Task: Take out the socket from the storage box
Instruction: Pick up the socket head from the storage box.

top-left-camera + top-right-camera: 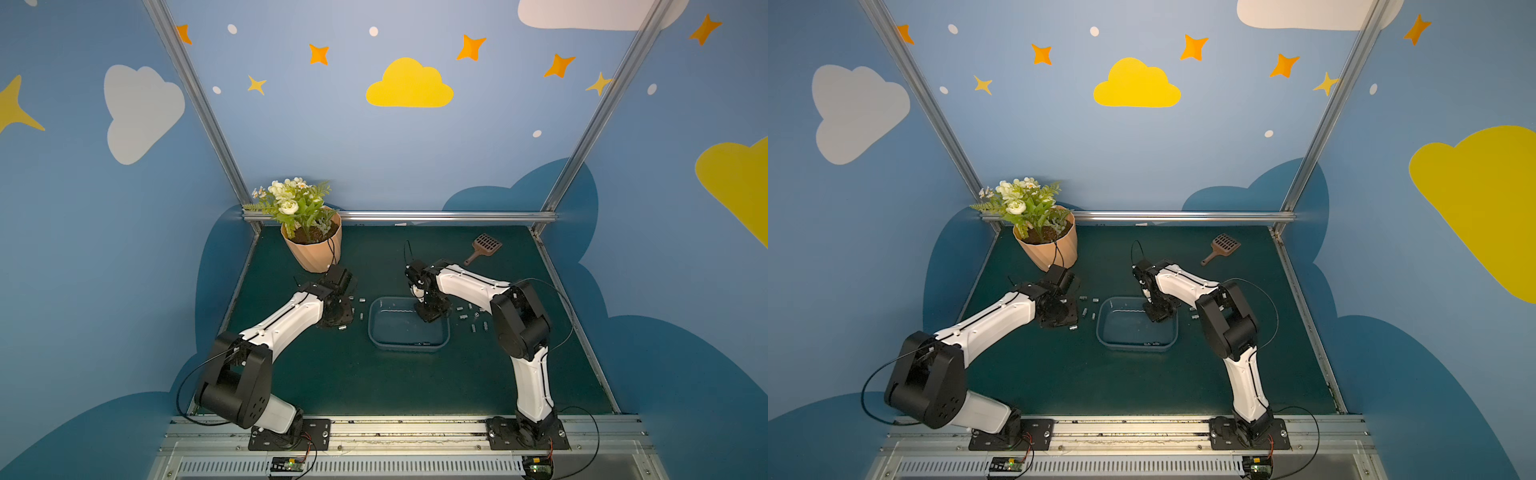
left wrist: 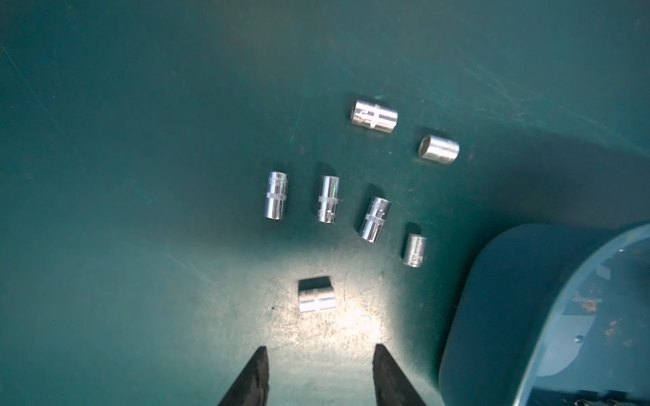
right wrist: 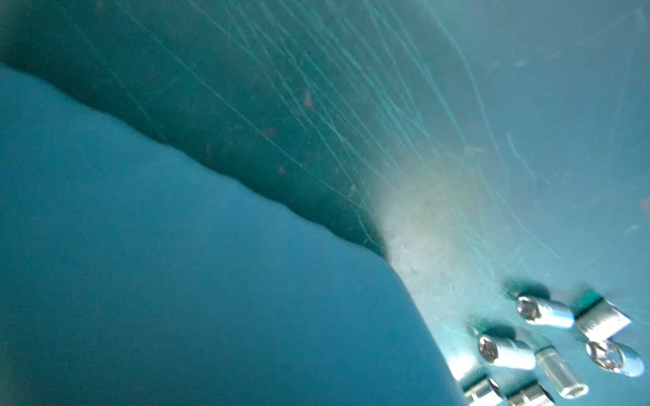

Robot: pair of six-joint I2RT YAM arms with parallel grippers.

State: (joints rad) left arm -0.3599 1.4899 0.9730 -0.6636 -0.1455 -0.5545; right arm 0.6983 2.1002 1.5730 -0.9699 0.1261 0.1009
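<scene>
Desk: Flowerpot at far left, what is it?

Photographer: Peach ribbed plastic flowerpot with white artificial blooms, standing at the far left corner of the dark green table mat.

Desk: And the left arm?

Photographer: The left gripper hangs over the mat just left of the shallow translucent blue-grey plastic storage box. Its black fingers are spread apart with nothing between them. Seven short chrome steel sockets lie on their sides on the mat ahead of it. The nearest is just beyond the fingertips, and none touches the box.

Desk: Where does the box sit?

Photographer: Mid-mat, between the two arms. In both top views a few small metallic pieces lie inside against its near wall. They look like sockets but are too small to be sure.

Desk: Right arm?

Photographer: The right gripper points down into the box's far right corner. Its jaws are hidden, so I cannot tell whether they are spread, closed or holding anything.

Desk: Farther right?

Photographer: More sockets are scattered on the mat just right of the box. A brown slotted plastic scoop lies near the far right corner.
</scene>
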